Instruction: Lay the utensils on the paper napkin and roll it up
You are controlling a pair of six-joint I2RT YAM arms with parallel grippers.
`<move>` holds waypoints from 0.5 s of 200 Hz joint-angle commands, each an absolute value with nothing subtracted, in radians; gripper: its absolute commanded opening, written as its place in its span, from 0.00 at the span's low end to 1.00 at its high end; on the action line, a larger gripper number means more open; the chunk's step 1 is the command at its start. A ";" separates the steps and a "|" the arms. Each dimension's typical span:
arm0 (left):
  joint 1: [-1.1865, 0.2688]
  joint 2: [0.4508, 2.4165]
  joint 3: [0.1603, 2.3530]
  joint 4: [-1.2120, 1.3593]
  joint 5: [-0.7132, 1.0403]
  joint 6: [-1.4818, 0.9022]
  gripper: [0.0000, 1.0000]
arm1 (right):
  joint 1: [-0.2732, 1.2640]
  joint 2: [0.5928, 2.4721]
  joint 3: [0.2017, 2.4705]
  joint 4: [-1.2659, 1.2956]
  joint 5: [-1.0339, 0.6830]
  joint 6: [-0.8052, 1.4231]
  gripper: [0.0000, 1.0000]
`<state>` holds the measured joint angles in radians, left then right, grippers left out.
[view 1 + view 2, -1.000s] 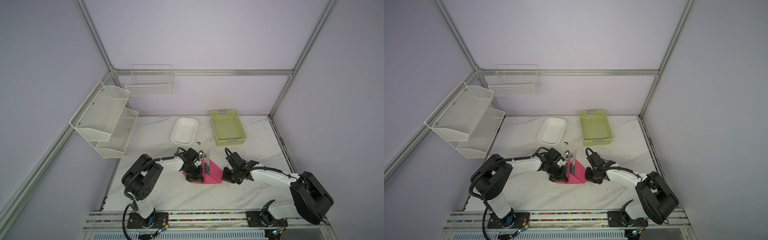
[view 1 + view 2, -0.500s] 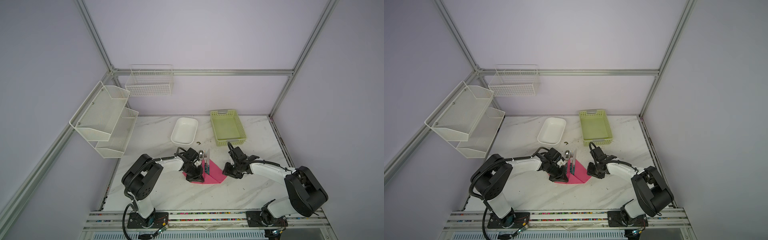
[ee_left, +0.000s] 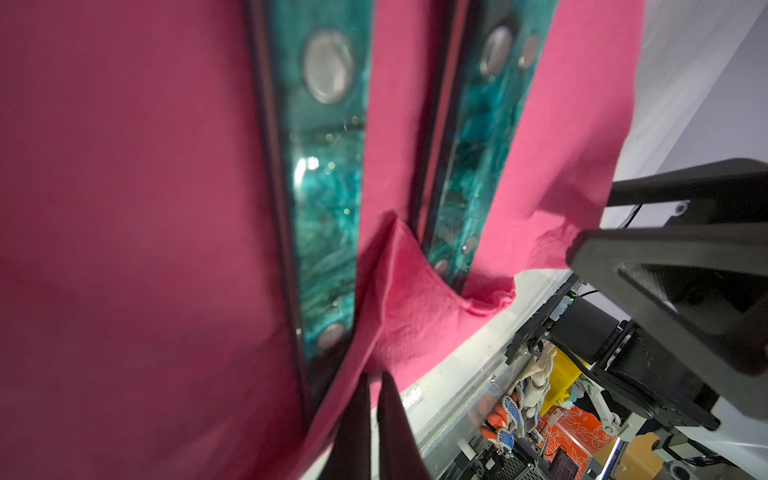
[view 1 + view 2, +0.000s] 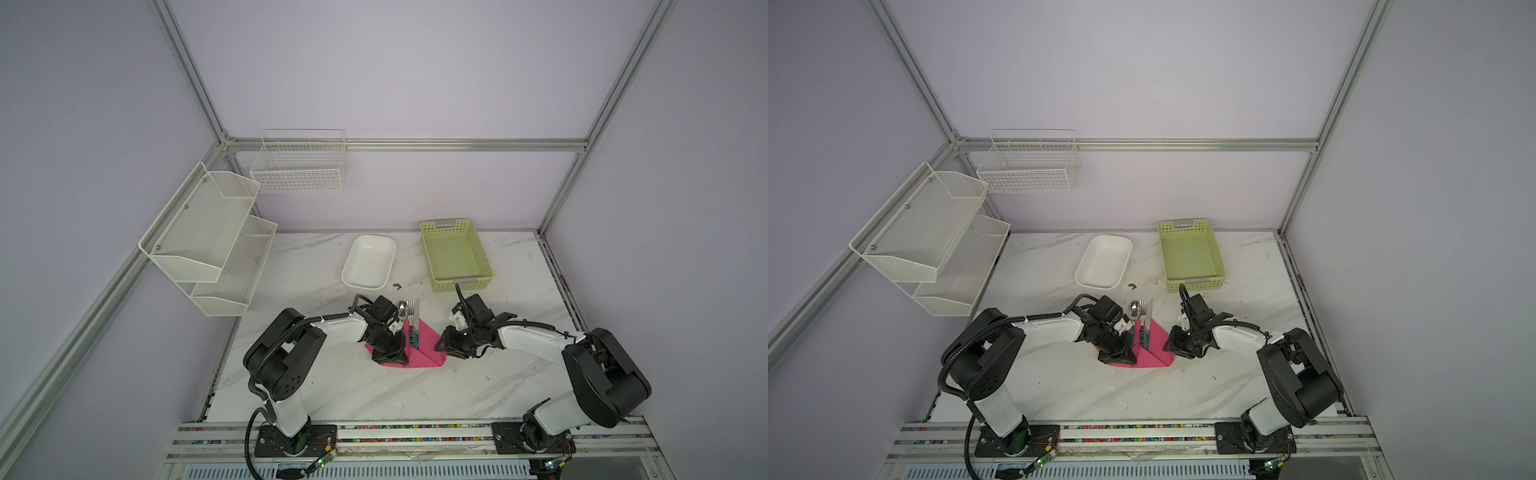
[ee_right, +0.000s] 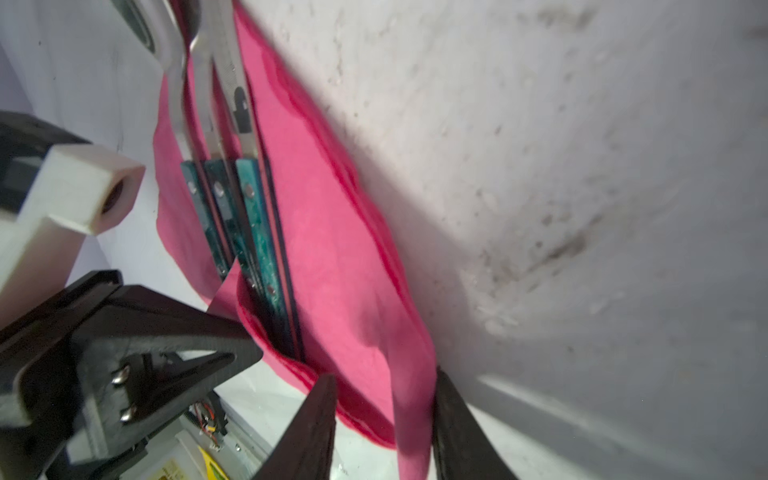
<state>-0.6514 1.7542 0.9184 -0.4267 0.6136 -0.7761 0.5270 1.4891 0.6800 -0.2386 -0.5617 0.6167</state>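
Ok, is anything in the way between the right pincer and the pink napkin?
Nothing visible is. In the right wrist view a fold of the paper napkin lies between the spread fingers of the right pincer; the utensils sit further along the napkin, clear of that gap.

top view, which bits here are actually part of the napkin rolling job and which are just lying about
Part of the job:
paper napkin
utensils
left pincer, pinching the napkin
right pincer, at the napkin's fold

Just lying about:
white dish
green basket
wire basket
mesh shelf
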 commanded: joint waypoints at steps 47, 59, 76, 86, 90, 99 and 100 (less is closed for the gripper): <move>-0.654 1.759 0.981 -0.433 0.603 -0.793 0.08 | 0.512 1.422 0.624 -0.140 -0.681 0.667 0.46; -0.654 1.759 0.982 -0.432 0.603 -0.793 0.08 | 0.505 1.413 0.628 -0.150 -0.644 0.671 0.47; -0.654 1.759 0.980 -0.433 0.603 -0.792 0.08 | 0.495 1.391 0.638 -0.172 -0.589 0.681 0.49; -0.654 1.758 0.979 -0.433 0.603 -0.793 0.08 | 0.489 1.378 0.639 -0.177 -0.579 0.680 0.49; -0.654 1.758 0.977 -0.433 0.603 -0.793 0.08 | 0.486 1.379 0.639 -0.179 -0.579 0.681 0.49; -0.653 1.756 0.976 -0.433 0.603 -0.793 0.08 | 0.482 1.378 0.638 -0.183 -0.577 0.680 0.48; -0.653 1.756 0.976 -0.433 0.603 -0.793 0.08 | 0.483 1.378 0.637 -0.183 -0.577 0.680 0.48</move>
<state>-0.6514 1.7542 0.9184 -0.4267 0.6136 -0.7784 0.4961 1.4078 0.6300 -0.1680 -0.6193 0.6674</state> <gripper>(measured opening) 0.084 0.486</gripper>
